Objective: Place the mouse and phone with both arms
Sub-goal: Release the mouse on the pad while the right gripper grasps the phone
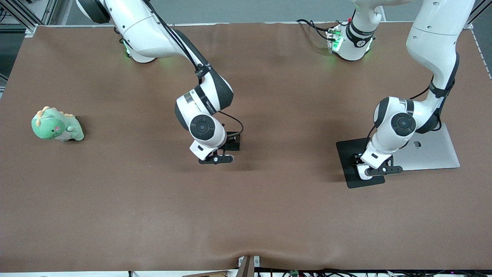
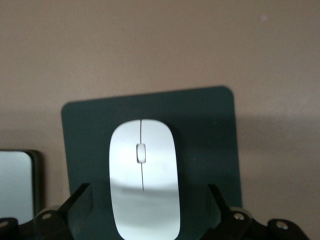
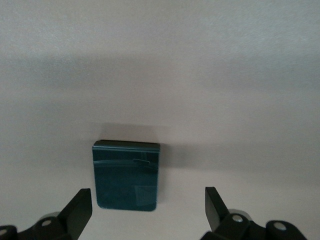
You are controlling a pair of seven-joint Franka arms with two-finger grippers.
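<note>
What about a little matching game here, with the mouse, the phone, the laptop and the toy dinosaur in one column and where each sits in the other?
Things:
1. mouse
2. phone
3. laptop
4. toy dinosaur

Places:
A. alone toward the right arm's end of the table
B. on the black mouse pad, between the open left gripper's fingers
C. on the bare cloth below the open right gripper
D. beside the mouse pad

Pairs: 1-B, 2-C, 3-D, 4-A

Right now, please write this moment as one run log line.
left hand: open over mouse on pad | right hand: open over phone
</note>
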